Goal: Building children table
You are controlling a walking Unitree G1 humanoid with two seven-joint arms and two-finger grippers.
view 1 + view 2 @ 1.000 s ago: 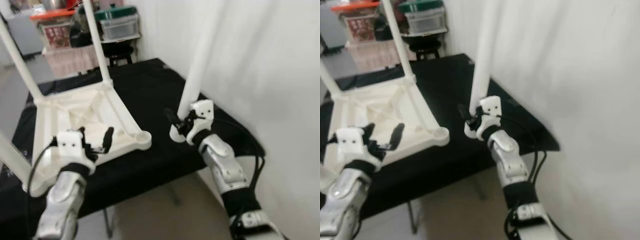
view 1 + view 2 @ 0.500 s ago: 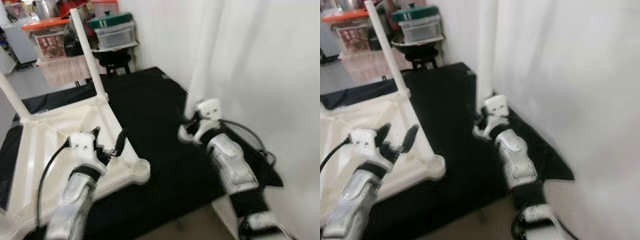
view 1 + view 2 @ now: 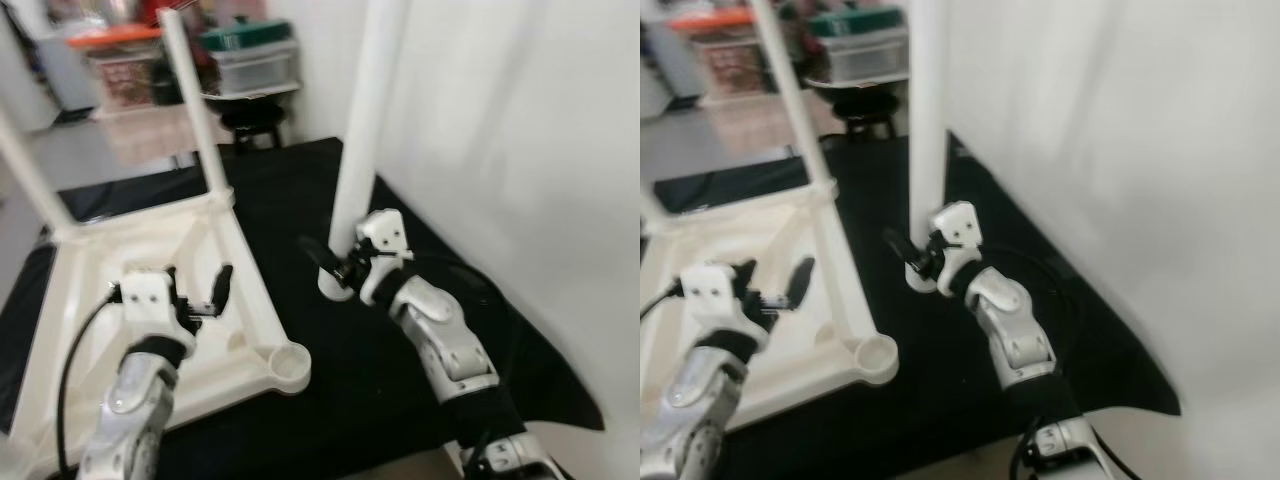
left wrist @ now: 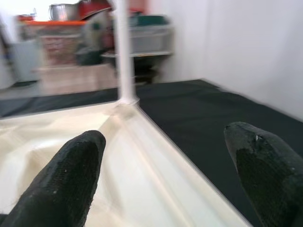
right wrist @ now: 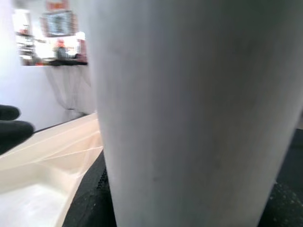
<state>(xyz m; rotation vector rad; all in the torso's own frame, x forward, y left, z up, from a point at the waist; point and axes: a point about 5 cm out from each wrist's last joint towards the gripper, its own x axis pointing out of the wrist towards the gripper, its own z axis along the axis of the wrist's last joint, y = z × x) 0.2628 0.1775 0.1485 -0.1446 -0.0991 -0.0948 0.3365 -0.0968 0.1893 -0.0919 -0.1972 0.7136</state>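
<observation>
Two grippers are seen over a black-covered bench (image 3: 300,190). Nearest, the left gripper (image 3: 195,292) is held above the upturned white table top (image 3: 120,260), its jaws spread wide with nothing between them; in the left wrist view both black fingers (image 4: 71,179) are seen apart over the pale underside. One empty round socket (image 3: 290,366) is seen at the top's near corner. Two thin white legs are counted standing up from the top's far corners, one at the left (image 3: 30,170) and one further right (image 3: 195,110).

Beyond and to the right, a third, loose leg (image 3: 362,130) is held upright by the right gripper (image 3: 335,268), pinched near its flared foot, which hangs above the black cloth beside the top and apart from it. A white wall (image 3: 520,150) is seen close behind it.

Compared with half a second ago, the loose leg and right gripper are found nearer the table top. At the far end, shelves with bins (image 3: 250,60) are blurred.
</observation>
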